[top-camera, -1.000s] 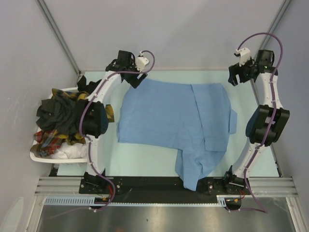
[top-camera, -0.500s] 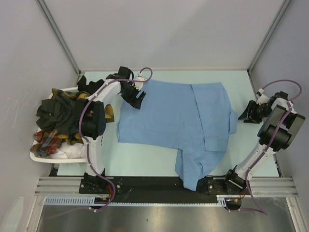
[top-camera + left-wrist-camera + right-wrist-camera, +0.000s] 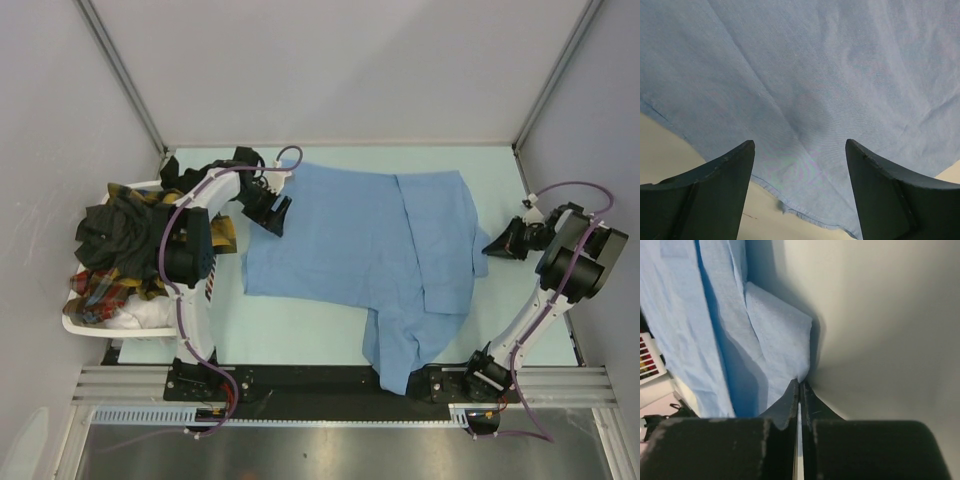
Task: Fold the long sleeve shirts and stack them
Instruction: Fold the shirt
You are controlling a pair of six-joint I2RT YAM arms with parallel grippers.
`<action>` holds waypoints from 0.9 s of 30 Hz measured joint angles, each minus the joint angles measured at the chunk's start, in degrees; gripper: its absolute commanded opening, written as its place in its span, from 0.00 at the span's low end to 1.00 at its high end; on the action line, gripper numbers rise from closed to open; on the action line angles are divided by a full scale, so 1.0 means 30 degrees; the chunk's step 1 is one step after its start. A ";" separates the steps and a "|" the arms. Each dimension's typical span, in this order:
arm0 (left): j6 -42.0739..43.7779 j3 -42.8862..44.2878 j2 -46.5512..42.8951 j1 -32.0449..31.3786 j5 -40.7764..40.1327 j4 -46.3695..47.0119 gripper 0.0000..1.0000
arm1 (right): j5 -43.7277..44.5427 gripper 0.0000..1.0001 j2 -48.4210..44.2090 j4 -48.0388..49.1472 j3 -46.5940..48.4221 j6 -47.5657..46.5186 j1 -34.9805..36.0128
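Observation:
A light blue shirt (image 3: 360, 240) lies spread flat on the table, one part hanging over the near edge. My left gripper (image 3: 272, 213) hovers open at its far left corner. In the left wrist view the hem of the light blue shirt (image 3: 815, 75) runs between the two dark fingers of the left gripper (image 3: 799, 142). My right gripper (image 3: 492, 247) is at the shirt's right edge. In the right wrist view the right gripper (image 3: 801, 382) is shut, pinching the corner of a small flap of the shirt (image 3: 775, 330). Other dark and plaid long sleeve shirts (image 3: 115, 235) are piled at the left.
The white slatted basket (image 3: 75, 322) holding the pile stands at the table's left edge, close to the left arm. The pale green table (image 3: 300, 330) shows bare around the shirt. Grey walls enclose the back and both sides.
The right arm swung from the back right corner down to the shirt's right edge and its jaws shut there. The left gripper came forward from the back onto the shirt's far left corner.

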 measured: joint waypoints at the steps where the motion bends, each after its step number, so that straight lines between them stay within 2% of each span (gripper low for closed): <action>1: -0.0007 -0.0015 0.0000 0.0000 -0.0007 -0.0007 0.78 | 0.0168 0.00 0.0080 -0.0153 0.0270 -0.0007 -0.0007; 7: -0.0306 -0.0386 -0.0007 0.0015 -0.0197 0.0109 0.75 | 0.3512 0.01 0.0189 -0.0393 0.3563 -0.0160 0.0000; 8: -0.0328 -0.0503 -0.0007 0.0015 -0.0291 0.0153 0.75 | 0.3934 0.10 0.0189 -0.0357 0.3905 -0.0299 0.0000; 9: -0.0350 -0.0590 -0.0007 0.0015 -0.0335 0.0153 0.75 | 0.4401 0.27 0.0182 -0.0372 0.4233 -0.0525 0.0000; 11: -0.0386 -0.0707 -0.0007 0.0015 -0.0350 0.0189 0.75 | 0.5107 0.40 0.0182 -0.0678 0.4605 -0.1042 0.0036; 13: -0.0444 -0.0809 -0.0029 0.0015 -0.0321 0.0270 0.76 | 0.5603 0.46 0.0015 -0.1268 0.4634 -0.1807 0.0138; 17: -0.0357 -0.1166 -0.0372 0.0015 -0.0095 0.0372 0.78 | 0.6003 0.48 -0.1107 -0.2586 0.4328 -0.2871 0.0219; 21: 0.0437 -0.2113 -0.1712 0.0007 0.0656 0.0503 0.79 | 0.5632 0.51 -0.3636 -0.4277 0.3468 -0.4488 0.0357; 23: 0.1326 -0.3140 -0.2892 -0.0080 0.0976 0.0561 0.79 | 0.5391 0.56 -0.5406 -0.5093 0.2317 -0.5515 0.0597; 27: 0.3067 -0.5085 -0.4750 -0.0510 0.1195 0.0568 0.79 | 0.5523 0.58 -0.8262 -0.6156 -0.0729 -0.6972 0.2295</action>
